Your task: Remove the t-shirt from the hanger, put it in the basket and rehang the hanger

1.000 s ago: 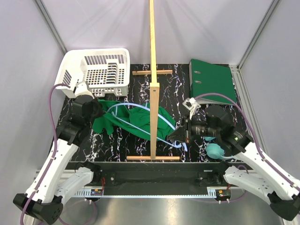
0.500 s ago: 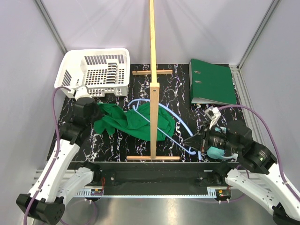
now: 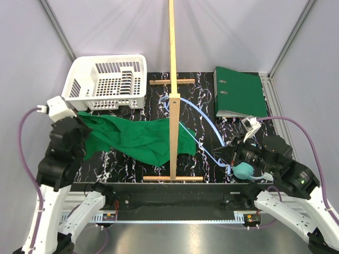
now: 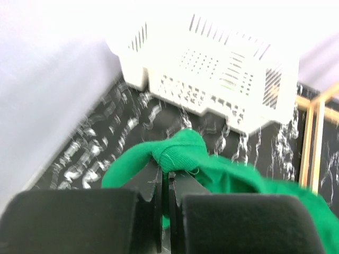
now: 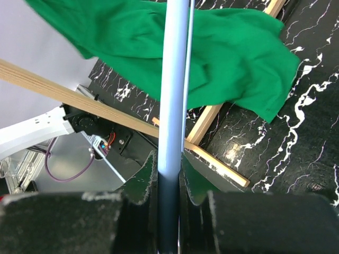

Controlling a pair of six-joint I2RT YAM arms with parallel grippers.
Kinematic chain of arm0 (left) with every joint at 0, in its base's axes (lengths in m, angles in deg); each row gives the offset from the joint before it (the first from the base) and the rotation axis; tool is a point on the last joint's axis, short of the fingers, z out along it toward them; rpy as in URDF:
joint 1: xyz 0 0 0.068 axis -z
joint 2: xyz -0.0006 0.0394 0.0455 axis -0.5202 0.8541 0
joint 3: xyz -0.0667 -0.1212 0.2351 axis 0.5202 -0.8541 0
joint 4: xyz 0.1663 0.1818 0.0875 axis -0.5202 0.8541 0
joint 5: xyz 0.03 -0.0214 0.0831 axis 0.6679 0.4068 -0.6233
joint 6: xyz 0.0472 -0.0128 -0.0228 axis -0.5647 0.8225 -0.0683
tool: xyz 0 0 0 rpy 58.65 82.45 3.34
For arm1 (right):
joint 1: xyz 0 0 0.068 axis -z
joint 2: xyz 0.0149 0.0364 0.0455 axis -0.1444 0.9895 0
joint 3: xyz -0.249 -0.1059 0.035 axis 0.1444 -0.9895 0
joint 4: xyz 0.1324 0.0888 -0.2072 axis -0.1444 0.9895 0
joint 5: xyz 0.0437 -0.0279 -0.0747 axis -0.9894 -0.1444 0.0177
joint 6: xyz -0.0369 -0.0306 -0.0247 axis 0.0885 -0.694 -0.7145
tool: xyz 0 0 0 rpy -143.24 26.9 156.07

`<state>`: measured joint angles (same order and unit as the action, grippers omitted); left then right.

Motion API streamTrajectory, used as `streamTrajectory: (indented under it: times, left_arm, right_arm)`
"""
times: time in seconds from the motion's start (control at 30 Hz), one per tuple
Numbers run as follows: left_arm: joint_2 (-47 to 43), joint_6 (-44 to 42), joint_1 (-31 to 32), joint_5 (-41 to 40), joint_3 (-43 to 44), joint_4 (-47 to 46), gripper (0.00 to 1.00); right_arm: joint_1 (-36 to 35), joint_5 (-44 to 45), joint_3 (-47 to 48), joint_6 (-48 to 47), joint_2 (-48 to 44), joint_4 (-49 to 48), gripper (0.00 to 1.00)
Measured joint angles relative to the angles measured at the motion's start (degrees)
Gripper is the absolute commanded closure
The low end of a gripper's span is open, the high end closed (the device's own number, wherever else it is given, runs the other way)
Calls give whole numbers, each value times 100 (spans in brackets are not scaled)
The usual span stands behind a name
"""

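Observation:
The green t-shirt (image 3: 137, 138) lies stretched across the black marbled table, from the far left to just past the wooden stand. My left gripper (image 3: 80, 124) is shut on a bunched edge of the t-shirt (image 4: 180, 153) at its left end. The light blue hanger (image 3: 198, 116) is out of the shirt and arcs from the stand's post to my right gripper (image 3: 229, 157), which is shut on one hanger arm (image 5: 172, 106). In the right wrist view the t-shirt (image 5: 222, 58) lies beyond the hanger. The hanger's hook is not visible.
A tall pale wooden stand (image 3: 173, 79) rises mid-table, its base bar (image 3: 172, 178) near the front edge. A white basket (image 3: 108, 80) sits at the back left, a green binder (image 3: 239, 92) at the back right. A teal bulb-shaped object (image 3: 244, 171) lies by my right gripper.
My left gripper pulled the shirt's left end out to the left, stretching it flat. My right gripper drew the hanger to the right, and the hanger has come out of the shirt.

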<state>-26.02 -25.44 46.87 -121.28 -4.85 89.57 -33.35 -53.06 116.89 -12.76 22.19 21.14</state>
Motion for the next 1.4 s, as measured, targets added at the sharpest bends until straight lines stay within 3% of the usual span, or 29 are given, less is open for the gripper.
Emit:
streamTrajectory:
  times: [0.43,0.53,0.63,0.87,1.07,1.3,1.33,1.4]
  left_arm:
    - [1845,-896,-57,-275,3064,-122,100]
    - [2028,-887,-66,33,3145,-203,100]
    - [1967,-737,-72,643,2614,-282,100]
    - [1891,129,-79,1954,476,-490,100]
    - [1073,1298,-76,2256,-1274,-479,100]
    - [20,2490,-131,2232,-2409,-588,100]
    - [11,2603,-151,2210,-2485,-568,99]
    - [-7,2927,-216,2059,-2608,-435,81]
  right_arm:
    - [0,26,52,-50,184,-2,100]
    - [2,26,57,-66,192,-2,100]
    - [0,31,57,-63,190,-2,100]
    - [0,72,52,-63,151,-4,100]
    - [2,402,52,-22,203,-4,100]
    - [0,769,216,-2,765,2,100]
    - [0,800,267,-7,844,-2,100]
    - [0,879,402,-26,1023,-2,100]
